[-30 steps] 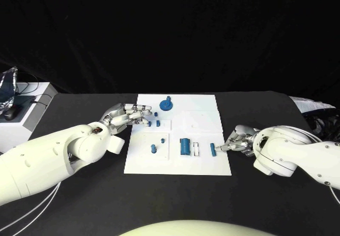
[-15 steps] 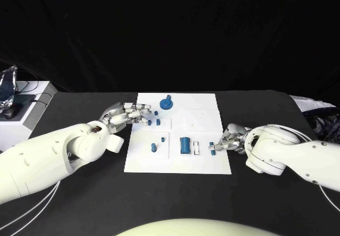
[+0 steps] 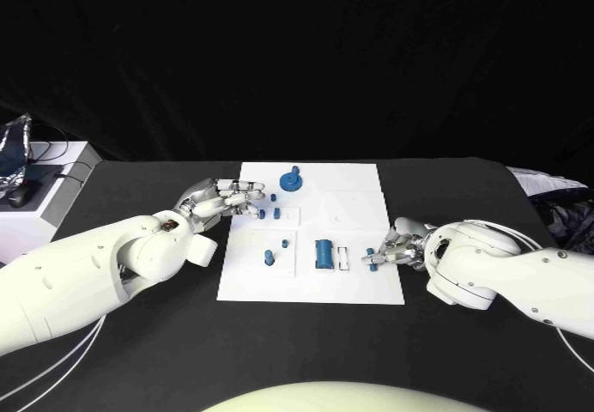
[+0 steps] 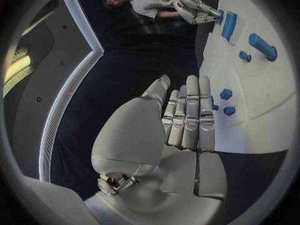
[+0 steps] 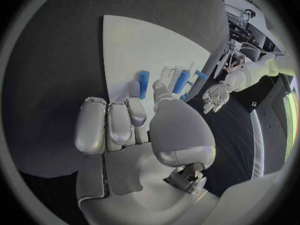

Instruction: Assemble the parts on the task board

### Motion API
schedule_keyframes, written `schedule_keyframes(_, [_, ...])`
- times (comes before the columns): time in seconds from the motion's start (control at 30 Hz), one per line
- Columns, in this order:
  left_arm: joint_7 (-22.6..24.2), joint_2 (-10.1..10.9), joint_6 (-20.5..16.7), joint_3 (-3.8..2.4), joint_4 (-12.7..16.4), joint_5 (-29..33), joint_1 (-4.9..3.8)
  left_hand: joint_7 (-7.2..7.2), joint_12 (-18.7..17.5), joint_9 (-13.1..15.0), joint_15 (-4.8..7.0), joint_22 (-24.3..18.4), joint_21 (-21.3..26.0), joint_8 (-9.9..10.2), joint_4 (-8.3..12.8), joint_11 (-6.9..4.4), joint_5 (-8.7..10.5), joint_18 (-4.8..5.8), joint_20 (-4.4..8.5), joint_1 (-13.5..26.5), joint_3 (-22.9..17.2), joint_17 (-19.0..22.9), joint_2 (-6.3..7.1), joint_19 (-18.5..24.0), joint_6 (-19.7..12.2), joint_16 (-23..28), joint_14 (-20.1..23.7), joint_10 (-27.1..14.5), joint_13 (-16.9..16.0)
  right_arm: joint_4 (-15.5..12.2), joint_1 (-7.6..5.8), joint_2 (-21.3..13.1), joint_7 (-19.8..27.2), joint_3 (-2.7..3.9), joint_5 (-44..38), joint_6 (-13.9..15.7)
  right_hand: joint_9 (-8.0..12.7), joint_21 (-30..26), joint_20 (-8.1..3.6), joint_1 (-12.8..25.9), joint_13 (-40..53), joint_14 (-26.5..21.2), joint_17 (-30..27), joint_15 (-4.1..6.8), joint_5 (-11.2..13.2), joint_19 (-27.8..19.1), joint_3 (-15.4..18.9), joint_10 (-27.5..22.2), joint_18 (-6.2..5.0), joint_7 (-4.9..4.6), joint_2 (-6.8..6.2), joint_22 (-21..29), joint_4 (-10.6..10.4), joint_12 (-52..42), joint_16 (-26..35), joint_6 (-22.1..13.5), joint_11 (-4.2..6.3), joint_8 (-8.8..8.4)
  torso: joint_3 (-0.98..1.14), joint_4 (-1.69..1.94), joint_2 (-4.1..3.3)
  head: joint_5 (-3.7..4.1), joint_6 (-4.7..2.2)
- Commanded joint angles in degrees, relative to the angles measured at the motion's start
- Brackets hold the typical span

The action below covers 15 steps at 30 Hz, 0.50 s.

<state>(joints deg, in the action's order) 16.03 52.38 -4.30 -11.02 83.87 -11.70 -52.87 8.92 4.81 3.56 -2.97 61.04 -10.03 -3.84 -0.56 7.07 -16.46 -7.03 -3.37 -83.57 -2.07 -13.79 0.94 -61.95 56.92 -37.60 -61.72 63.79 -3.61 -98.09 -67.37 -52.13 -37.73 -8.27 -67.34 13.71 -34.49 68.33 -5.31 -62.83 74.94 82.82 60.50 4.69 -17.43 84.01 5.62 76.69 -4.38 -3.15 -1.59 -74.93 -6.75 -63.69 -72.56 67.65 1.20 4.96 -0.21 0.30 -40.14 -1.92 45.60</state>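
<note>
On the black desk [image 3: 148, 176] we see the white board [image 3: 353, 193], with blue parts spread over it: a round wheel [image 3: 291, 181] at its far end and a thick cylinder [image 3: 324, 254] nearer us. The left robot hand [image 3: 224, 202] hovers at the board's left edge, fingers straight, side by side, holding nothing. The right robot hand [image 3: 398, 247] reaches over the right edge, fingertips at a small blue peg [image 3: 370, 255]; we cannot tell whether it grips it.
</note>
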Motion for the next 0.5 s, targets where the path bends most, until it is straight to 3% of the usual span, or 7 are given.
schedule_keyframes(0.03, [0.38,-0.06,0.74,-0.05,0.15,0.30,0.02,0.08,-0.12,0.04,-0.16,0.05,0.20,0.11,-0.13,-0.15,-0.21,0.30,-0.08,-0.43,0.24,0.00,-0.20,-0.41,0.16,0.07,0.07,-0.24,0.06,0.67,0.56,0.38,-0.78,-0.43,-1.75,-2.21,8.28,0.10,-0.31,-0.37,2.14,0.18,-0.02,0.17,0.13,2.80,-0.11,0.08,0.60,0.05,0.57,-9.43,0.50,0.25,0.08,-0.19,0.22,0.08,-0.03,-0.01,-0.01,0.05,-0.02])
schedule_keyframes(0.3, [0.33,-0.03,0.70,-0.05,0.16,0.30,0.02,0.08,-0.12,0.04,-0.16,0.05,0.20,0.11,-0.13,-0.15,-0.21,0.30,-0.08,-0.43,0.24,0.00,-0.20,-0.41,0.16,0.07,0.07,-0.24,0.06,2.14,1.03,1.74,-1.03,-0.59,-2.72,-3.36,8.05,0.07,-0.29,-0.93,2.15,0.19,0.05,0.16,-0.62,2.77,0.12,0.04,0.60,0.00,1.47,-9.42,2.31,0.28,0.07,-0.22,0.18,0.01,0.02,0.04,0.00,0.03,0.15])
schedule_keyframes(0.43, [0.31,-0.02,0.68,-0.05,0.16,0.30,0.02,0.15,-0.12,0.03,-0.17,0.14,0.31,0.12,-0.19,-0.13,-0.22,0.29,-0.07,-0.49,0.20,0.00,-0.29,-0.45,0.09,0.07,0.07,-0.26,0.06,2.56,1.35,2.20,-1.22,-0.64,-2.82,-3.82,8.03,0.03,-0.33,-2.79,2.16,0.16,-0.01,0.24,-2.12,2.76,-0.48,0.03,0.61,0.09,2.53,-9.42,4.77,0.28,0.14,-0.16,0.27,-0.02,0.01,0.03,0.00,-0.03,0.25])
schedule_keyframes(0.5, [0.31,-0.01,0.66,-0.05,0.16,0.30,0.02,0.15,-0.12,0.03,-0.17,0.14,0.31,0.12,-0.19,-0.13,-0.22,0.29,-0.07,-0.49,0.20,0.00,-0.29,-0.45,0.09,0.07,0.07,-0.26,0.06,2.69,1.41,2.29,-1.28,-0.65,-2.85,-3.93,8.11,-0.04,-0.39,-4.16,2.16,0.16,-0.03,0.35,0.45,2.74,-1.96,0.01,0.61,0.24,3.42,-9.40,5.96,0.32,0.18,-0.19,0.35,-0.10,-0.01,0.03,0.01,-0.02,0.27])
